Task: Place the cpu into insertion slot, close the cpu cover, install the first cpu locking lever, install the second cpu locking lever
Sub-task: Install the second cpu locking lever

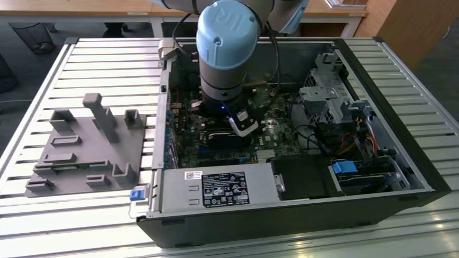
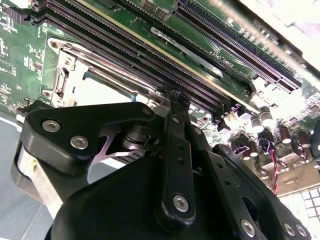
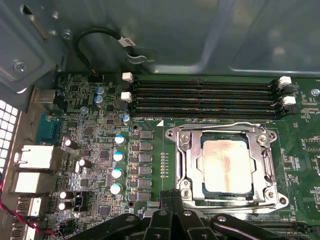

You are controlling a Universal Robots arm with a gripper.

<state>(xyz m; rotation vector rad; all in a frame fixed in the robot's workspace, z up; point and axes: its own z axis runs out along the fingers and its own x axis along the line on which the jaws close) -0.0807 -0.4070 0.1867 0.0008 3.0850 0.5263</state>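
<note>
The cpu [image 3: 225,162], a silvery-tan square, lies in the insertion slot [image 3: 274,196] on the green board. The cpu cover [image 3: 187,160], a silver frame, lies flat over it with the chip showing through its window. One wire lever [image 3: 220,123] runs along the socket's side nearest the memory slots, and another [image 3: 235,202] runs along the opposite side. My gripper [image 3: 173,194] is shut, its tips together at the socket's edge by a corner; whether they pinch a lever end is unclear. The second wrist view shows the gripper [image 2: 170,95] beside the cover [image 2: 65,75]. In the exterior view the gripper [image 1: 242,126] reaches down inside the case.
Long black memory slots [image 3: 205,97] run beside the socket, and capacitors [image 3: 117,155] stand on the board. Case walls, a drive cage [image 1: 330,91] and the power supply [image 1: 215,188] hem the arm in. A grey fixture block [image 1: 86,145] lies at the exterior view's left.
</note>
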